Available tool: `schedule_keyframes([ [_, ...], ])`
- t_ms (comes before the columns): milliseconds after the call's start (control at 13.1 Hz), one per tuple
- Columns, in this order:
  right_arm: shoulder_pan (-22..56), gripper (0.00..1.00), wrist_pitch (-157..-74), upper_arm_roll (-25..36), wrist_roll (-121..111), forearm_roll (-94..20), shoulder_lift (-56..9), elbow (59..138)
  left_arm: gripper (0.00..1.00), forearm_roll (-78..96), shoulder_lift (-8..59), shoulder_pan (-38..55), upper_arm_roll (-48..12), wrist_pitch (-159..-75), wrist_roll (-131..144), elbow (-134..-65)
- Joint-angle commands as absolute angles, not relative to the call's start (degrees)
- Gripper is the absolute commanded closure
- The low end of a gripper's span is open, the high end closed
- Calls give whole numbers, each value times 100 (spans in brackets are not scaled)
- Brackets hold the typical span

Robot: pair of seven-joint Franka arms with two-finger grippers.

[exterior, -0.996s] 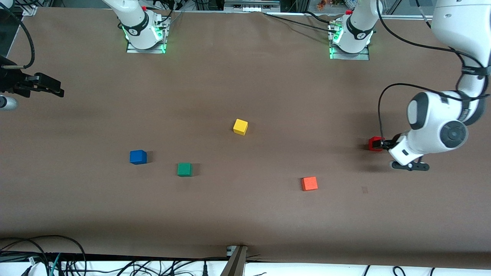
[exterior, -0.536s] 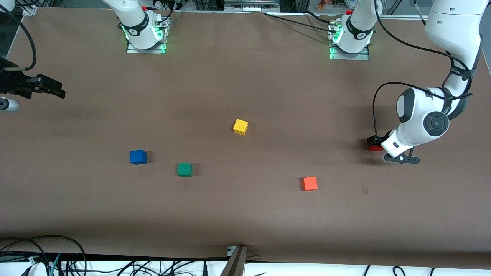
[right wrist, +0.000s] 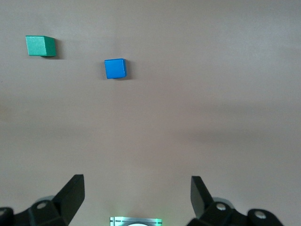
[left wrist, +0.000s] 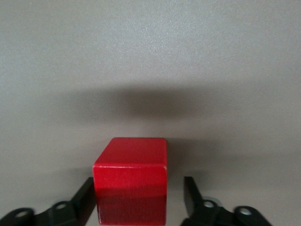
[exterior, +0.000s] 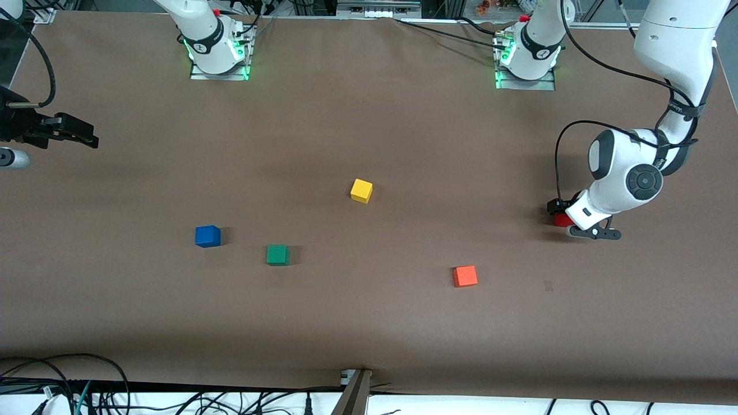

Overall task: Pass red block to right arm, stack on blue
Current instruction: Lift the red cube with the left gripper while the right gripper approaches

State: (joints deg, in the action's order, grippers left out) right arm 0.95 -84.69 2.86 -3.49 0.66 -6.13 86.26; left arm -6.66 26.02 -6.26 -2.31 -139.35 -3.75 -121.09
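The red block (left wrist: 130, 186), a cube, sits square between the left gripper's (left wrist: 139, 200) parted fingers; the right gripper (right wrist: 137, 195) waits, fingers apart.

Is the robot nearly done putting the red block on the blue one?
Not yet. The left gripper is down around the red block, one finger touching, a gap at the other. The right gripper waits open at its end of the table. The blue block sits bare. Lifting, passing and stacking remain.
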Motion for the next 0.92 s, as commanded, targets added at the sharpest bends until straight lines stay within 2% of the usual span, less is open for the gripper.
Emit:
schedule_keyframes([
  [0,70,0,-8420,246,-343,53,-834,8490,93,-624,2540,-782,-290,-13966,-448,-12112],
  [77,79,0,-8420,246,-343,53,-844,8499,100,-624,2514,-782,-290,-13957,-466,-12094],
  [230,97,0,-8420,237,-343,53,-931,8490,100,-615,2418,-782,-316,-13818,-448,-11902],
  [536,70,0,-8420,237,-360,-140,-984,8490,100,-466,2171,-774,-684,-12186,-466,-10858],
  [689,62,0,-8420,237,-448,-167,-1089,8490,100,-388,2171,-782,-1009,-11648,-475,-10408],
  [843,62,0,-8420,246,-457,-656,-1169,8499,100,120,2180,-756,-1325,-11034,-466,-9934],
])
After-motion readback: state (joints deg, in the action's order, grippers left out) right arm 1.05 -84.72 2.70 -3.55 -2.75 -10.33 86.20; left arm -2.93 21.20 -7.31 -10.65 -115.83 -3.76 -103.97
